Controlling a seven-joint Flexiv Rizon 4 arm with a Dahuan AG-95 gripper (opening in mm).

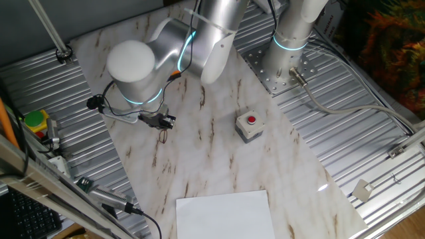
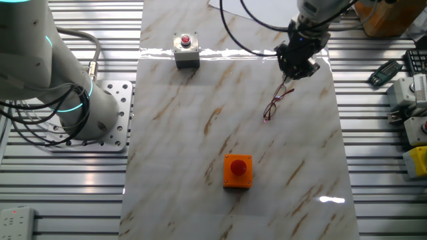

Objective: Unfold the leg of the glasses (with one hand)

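Hovering over glasses (image 2: 278, 101): fingers (image 2: 298, 69), state unclear.

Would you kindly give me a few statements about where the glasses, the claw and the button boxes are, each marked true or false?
1. The glasses lie on the marble tabletop. True.
2. The claw is at the end of the glasses farthest from the orange box. True.
3. The grey button box has a green button. False: its button is red.
4. The white sheet lies under the glasses. False: it lies apart, at the table's edge.
5. The orange box sits between the claw and the glasses. False: it stands apart from both.
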